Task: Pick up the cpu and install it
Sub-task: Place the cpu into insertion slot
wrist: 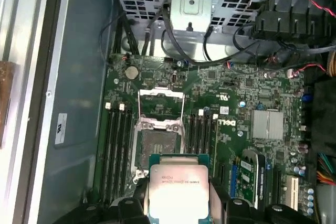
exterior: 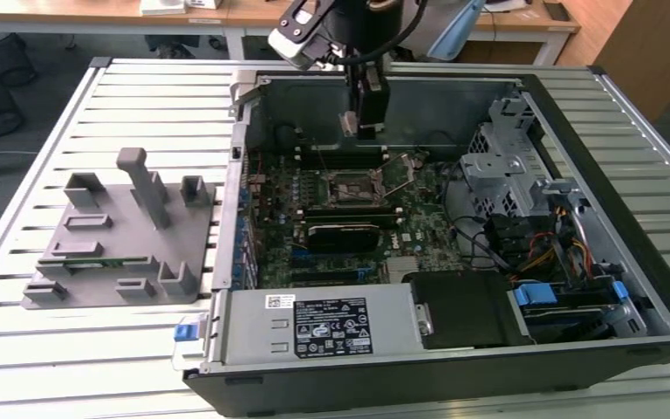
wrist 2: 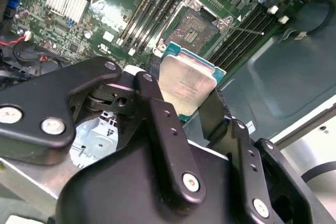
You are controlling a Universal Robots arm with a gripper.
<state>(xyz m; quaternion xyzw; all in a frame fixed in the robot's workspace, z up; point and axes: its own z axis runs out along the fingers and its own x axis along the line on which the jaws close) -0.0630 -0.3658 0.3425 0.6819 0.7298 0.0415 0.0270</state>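
Observation:
The cpu [wrist 2: 186,85], a flat square chip with a silvery top and green rim, is clamped by its edges in my gripper [wrist 2: 184,100]. One black finger [wrist 2: 157,111] presses on each side of it. In the first wrist view the cpu [wrist: 178,190] hangs above the motherboard, just off the socket [wrist: 157,142], whose metal load frame [wrist: 160,103] is swung open. The bare socket [wrist 2: 197,30] lies beyond the chip in the second wrist view. In the exterior view my gripper [exterior: 365,122] is inside the open computer case, above and behind the socket [exterior: 356,185].
The case wall [exterior: 382,80] rises close behind the gripper. A drive cage [exterior: 504,161] and cable bundle [exterior: 544,253] stand on the exterior view's right. Memory slots [wrist: 118,150] flank the socket. A grey fixture block [exterior: 119,236] rests on the slatted table [exterior: 32,349] beside the case.

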